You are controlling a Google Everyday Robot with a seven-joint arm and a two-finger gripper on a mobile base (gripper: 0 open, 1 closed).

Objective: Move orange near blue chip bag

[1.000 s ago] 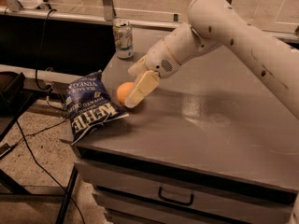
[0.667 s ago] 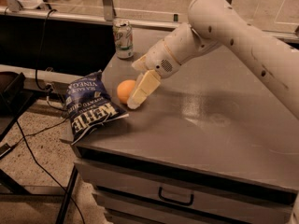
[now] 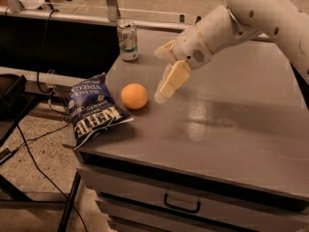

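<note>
Hovering just beside the orange, my gripper hangs over the grey cabinet top, fingers spread wide with nothing between them. The orange sits free on the top, right against the blue chip bag, which overhangs the cabinet's edge. A soda can stands upright farther back.
</note>
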